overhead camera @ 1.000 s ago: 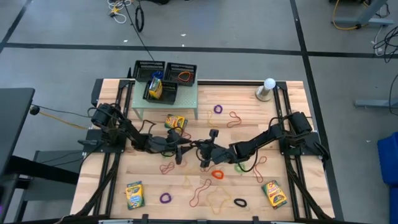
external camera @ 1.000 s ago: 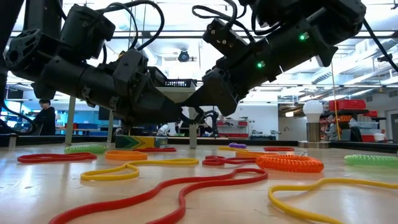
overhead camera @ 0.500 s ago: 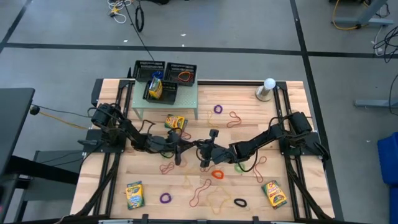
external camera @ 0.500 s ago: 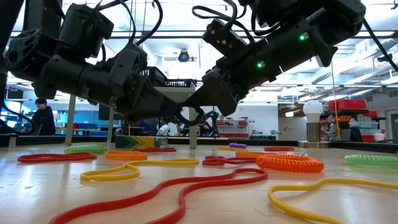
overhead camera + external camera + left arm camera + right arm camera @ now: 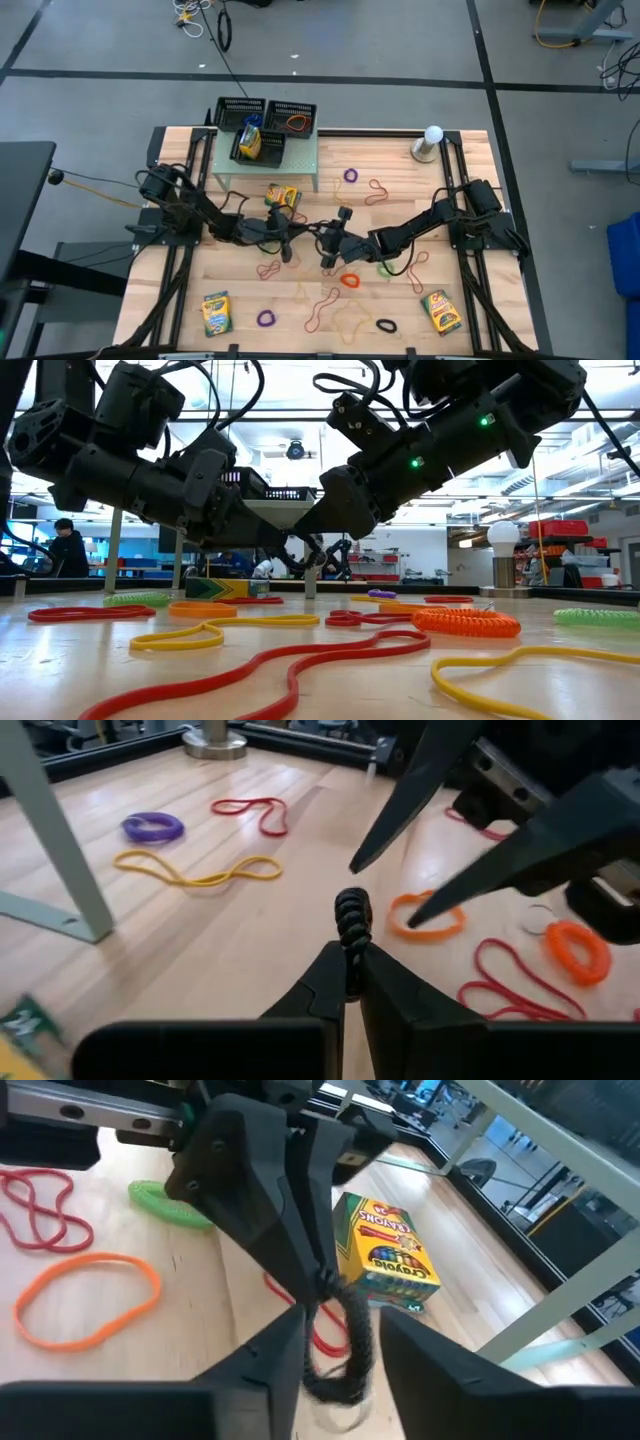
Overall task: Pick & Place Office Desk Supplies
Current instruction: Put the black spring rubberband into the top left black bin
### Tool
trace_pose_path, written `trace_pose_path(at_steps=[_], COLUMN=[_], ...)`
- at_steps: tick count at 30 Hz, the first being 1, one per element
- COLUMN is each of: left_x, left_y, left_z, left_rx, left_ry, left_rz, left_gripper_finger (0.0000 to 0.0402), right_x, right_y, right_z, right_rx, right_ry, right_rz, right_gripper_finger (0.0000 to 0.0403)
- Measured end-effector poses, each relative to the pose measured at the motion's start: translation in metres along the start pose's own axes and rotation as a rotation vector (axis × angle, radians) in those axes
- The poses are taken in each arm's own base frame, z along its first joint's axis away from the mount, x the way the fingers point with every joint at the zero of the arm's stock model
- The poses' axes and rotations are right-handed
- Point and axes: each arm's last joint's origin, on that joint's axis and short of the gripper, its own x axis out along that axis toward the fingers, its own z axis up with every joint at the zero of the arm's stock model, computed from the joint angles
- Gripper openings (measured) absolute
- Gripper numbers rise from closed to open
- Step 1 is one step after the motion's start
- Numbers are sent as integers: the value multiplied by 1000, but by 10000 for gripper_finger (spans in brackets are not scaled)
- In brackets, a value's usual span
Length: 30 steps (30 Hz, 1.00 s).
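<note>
A black coiled rubber band (image 5: 350, 915) hangs above the middle of the table, with my left gripper (image 5: 350, 955) shut on it. My right gripper (image 5: 343, 1323) is open, one finger on either side of the same band (image 5: 352, 1345). In the high view the two grippers meet tip to tip, left (image 5: 300, 238) and right (image 5: 328, 243). Loose bands lie on the wood: orange (image 5: 85, 1295), green (image 5: 160, 1205), red (image 5: 250, 810), purple (image 5: 152, 825). One crayon box (image 5: 281, 196) lies by the raised shelf, two others (image 5: 215, 313) (image 5: 440, 310) near the front edge. My left gripper pinches the black band's coil (image 5: 350, 945) between its two fingertips, and the rest of the loop sticks out past the tips. The band is lifted clear of the table. My right gripper's fingers (image 5: 290, 1330) flank the band; whether they touch it I cannot tell.
A pale green raised shelf (image 5: 300, 160) at the far left carries black mesh trays (image 5: 290, 118), one with a crayon box (image 5: 249, 140). A white ball-topped stand (image 5: 430, 143) is at the far right. Many bands lie between the arms and the near edge.
My left gripper has shut on the black band at the meeting point, and its wrist has risen a little in the low view. My right gripper, which was shut there, has opened. Both arms have otherwise stayed above the table's middle.
</note>
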Motion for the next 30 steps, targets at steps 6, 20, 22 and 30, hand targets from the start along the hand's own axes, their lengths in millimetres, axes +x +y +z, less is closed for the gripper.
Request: trace_pose_path(at_steps=[6,20,22,30], left_x=[-12,-75,-85,-124], left_y=[-2,-11,-11,10], left_z=[11,85,104,195], left_rx=[45,67,84,105], left_ry=[50,-37,-58,-151], left_rz=[51,66,80,265], left_gripper_finger=[22,22,22,22], right_x=[-2,-9,-7,-5], right_y=[1,0,-1,-3], right_z=[0,2,1,-1], right_rx=[-12,-61,-60,-48], right_ry=[9,47,59,72], right_rz=[-14,105,133,146], right_gripper_finger=[177,14,9,5])
